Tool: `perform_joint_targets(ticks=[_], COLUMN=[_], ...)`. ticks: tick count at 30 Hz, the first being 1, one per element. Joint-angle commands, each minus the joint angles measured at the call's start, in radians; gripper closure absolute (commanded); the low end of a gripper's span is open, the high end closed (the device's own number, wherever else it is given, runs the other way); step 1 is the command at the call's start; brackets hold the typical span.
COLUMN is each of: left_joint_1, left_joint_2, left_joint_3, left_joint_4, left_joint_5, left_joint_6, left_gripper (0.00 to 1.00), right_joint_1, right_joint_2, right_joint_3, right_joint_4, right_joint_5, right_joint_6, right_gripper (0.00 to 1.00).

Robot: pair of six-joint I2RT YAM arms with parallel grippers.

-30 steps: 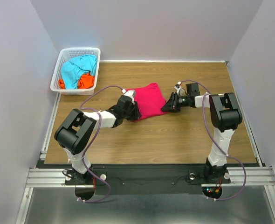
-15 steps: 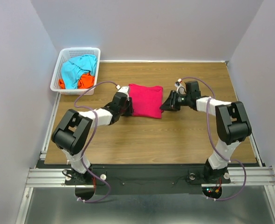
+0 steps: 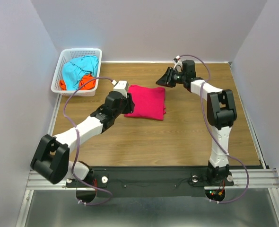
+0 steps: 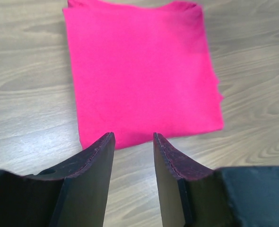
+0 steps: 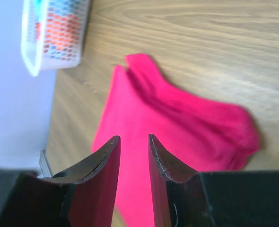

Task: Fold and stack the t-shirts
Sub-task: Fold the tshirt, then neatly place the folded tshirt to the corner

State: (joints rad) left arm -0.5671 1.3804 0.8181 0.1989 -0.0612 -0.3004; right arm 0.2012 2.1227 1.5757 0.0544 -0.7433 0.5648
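The crimson-pink t-shirt lies folded in a flat rectangle on the wooden table. It also fills the left wrist view and shows below the right wrist camera. My left gripper sits at the shirt's left edge, a little back from it. Its jaws are open with only bare wood between them. Above the shirt's far right corner hovers my right gripper, jaws open and empty. The turquoise-blue t-shirt and the orange t-shirt lie bunched in the basket.
A white lattice basket stands at the table's far left corner and also appears in the right wrist view. Grey walls close in the table on three sides.
The pink shirt went from tilted and gripped at both sides to lying square and flat. Both grippers opened and drew off it; the right arm swung toward the far edge.
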Motion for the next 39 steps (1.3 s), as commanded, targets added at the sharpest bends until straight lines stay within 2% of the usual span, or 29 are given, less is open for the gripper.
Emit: perform_joint_targets(ticks=[1,8,12,18,20,24,25,28,29,31,39], left_joint_1=[-0.007,-0.04,-0.056,-0.054,-0.053,-0.028,-0.011,0.007,0.015,0.016,0.019], left_joint_2=[-0.107,-0.161,-0.136,-0.08,-0.067,-0.07,-0.078,-0.101,-0.118,-0.15,-0.262], left_joint_3=[-0.068,-0.112,-0.096,-0.034,-0.013,0.001,0.0,-0.013,-0.013,-0.013,-0.065], left_joint_4=[-0.001,-0.007,-0.007,-0.035,-0.056,-0.072,-0.076,-0.087,-0.096,-0.121,-0.142], left_joint_5=[-0.015,-0.017,-0.025,-0.074,-0.089,-0.101,-0.104,-0.133,-0.153,-0.169,-0.242], left_joint_6=[0.014,0.041,0.047,0.044,0.055,0.069,0.076,0.093,0.104,0.118,0.156], left_gripper=[0.49,0.46,0.45,0.43,0.4,0.37,0.34,0.32,0.24,0.18,0.17], right_joint_1=[-0.013,-0.046,-0.049,-0.045,-0.031,0.036,0.073,0.122,0.141,0.155,0.239], right_joint_2=[0.143,0.206,0.059,-0.139,-0.185,-0.248,-0.26,-0.294,-0.302,-0.303,-0.25], right_joint_3=[0.089,0.029,-0.052,-0.189,-0.23,-0.252,-0.253,-0.273,-0.293,-0.315,-0.293], right_joint_4=[0.024,0.065,0.058,-0.074,-0.177,-0.347,-0.396,-0.445,-0.461,-0.462,-0.476], right_joint_5=[0.01,0.032,0.045,0.169,0.238,0.387,0.465,0.574,0.623,0.668,0.766], right_joint_6=[0.02,0.017,-0.017,-0.059,-0.074,-0.088,-0.073,-0.027,0.018,0.067,0.116], right_gripper=[0.64,0.64,0.61,0.44,0.4,0.39,0.39,0.38,0.38,0.37,0.37])
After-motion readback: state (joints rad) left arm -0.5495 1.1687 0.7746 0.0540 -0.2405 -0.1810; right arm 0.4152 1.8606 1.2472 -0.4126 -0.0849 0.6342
